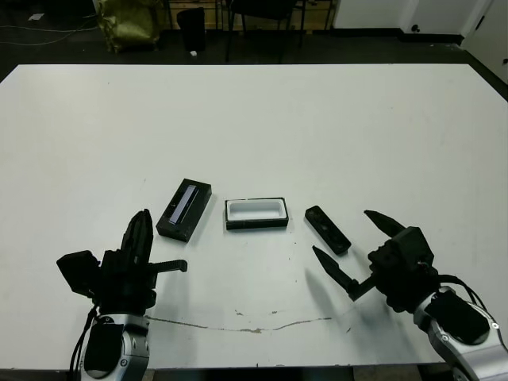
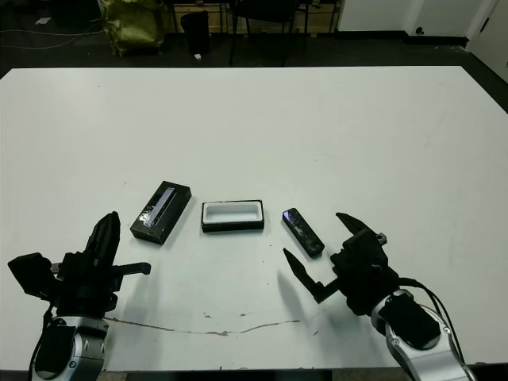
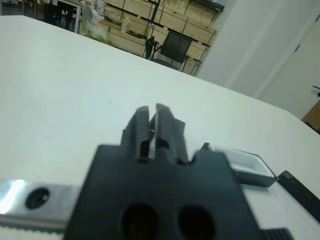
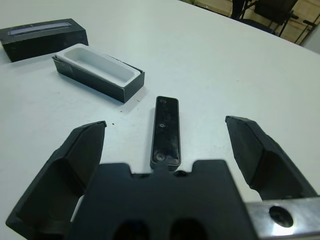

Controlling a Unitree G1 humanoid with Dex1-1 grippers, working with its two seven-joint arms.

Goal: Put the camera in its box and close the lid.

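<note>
The camera (image 1: 328, 229), a slim black bar, lies flat on the white table just right of the box (image 1: 255, 213). That box is a shallow black tray with a white lining, and nothing is in it. Left of it rests the lid (image 1: 184, 209), black with a greyish-lilac strip on top. My right gripper (image 1: 359, 248) is open, just in front of and to the right of the camera. In the right wrist view the camera (image 4: 166, 131) lies between the spread fingers, untouched. My left gripper (image 1: 144, 216) is shut and holds nothing, near the lid's front left.
A thin dark crack line (image 1: 254, 327) runs across the table near its front edge. Beyond the far edge stand a yellow bag (image 1: 127, 22), a dark bin (image 1: 190, 28) and chair legs on a dark floor.
</note>
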